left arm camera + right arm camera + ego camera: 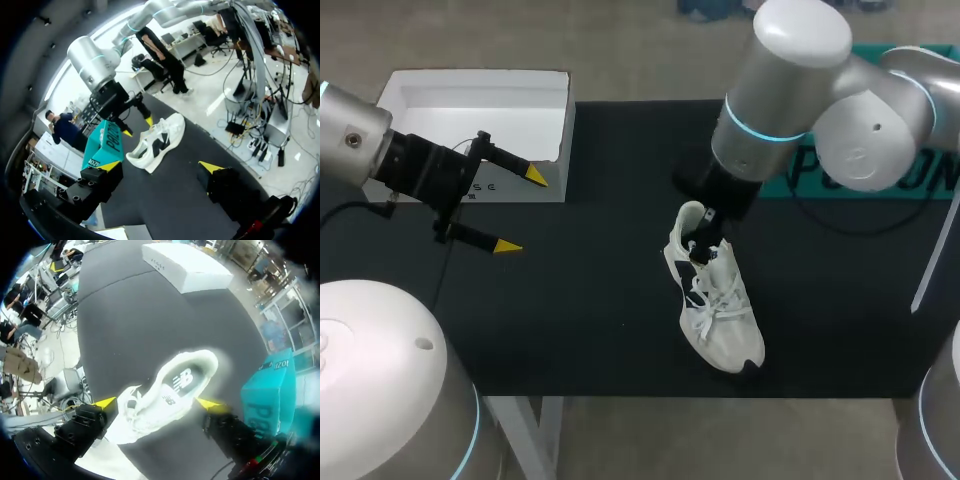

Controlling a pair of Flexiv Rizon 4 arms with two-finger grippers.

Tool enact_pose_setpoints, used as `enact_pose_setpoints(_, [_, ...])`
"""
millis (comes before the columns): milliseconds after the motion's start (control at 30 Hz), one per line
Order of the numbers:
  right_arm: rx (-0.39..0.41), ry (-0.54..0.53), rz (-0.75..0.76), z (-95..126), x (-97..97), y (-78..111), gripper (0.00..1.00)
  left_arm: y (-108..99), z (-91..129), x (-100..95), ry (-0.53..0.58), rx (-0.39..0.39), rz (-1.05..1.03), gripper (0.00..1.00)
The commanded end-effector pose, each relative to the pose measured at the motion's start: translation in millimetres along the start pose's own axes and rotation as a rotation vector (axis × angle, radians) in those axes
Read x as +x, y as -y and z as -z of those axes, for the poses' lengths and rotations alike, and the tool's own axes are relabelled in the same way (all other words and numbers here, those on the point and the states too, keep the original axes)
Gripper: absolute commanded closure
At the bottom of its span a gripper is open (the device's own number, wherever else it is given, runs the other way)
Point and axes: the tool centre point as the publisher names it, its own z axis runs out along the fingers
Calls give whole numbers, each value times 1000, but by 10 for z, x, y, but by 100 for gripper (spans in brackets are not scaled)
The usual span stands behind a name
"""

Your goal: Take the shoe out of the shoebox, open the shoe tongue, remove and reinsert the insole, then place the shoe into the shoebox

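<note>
The shoe (720, 312) is white with black side markings, the shoebox (470, 83) white, the table (590, 325) black, the box (267, 400) teal.

1. Shoe (720, 310): white woven mesh cloth, matt, with soft cord laces and smooth dark side patches.
2. Shoebox (510, 187): white card, matt and smooth.
3. Bench (600, 330): black matt cover, faintly felt-like.
4. Left arm (350, 140) and right arm (790, 90): smooth silver-grey shells with a glossy sheen.
5. Left hand (522, 212): matt black body with yellow, plastic-looking tips.
</note>
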Motion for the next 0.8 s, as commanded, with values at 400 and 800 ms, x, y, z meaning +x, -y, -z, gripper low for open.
enact_pose_setpoints(400, [-68, -42, 196, 4, -42, 64, 0, 5, 4, -1, -3, -3, 0, 0])
enact_pose_setpoints(800, [-52, 8, 513, 36, -387, -114, 0, 5, 4, -1, -3, -3, 0, 0])
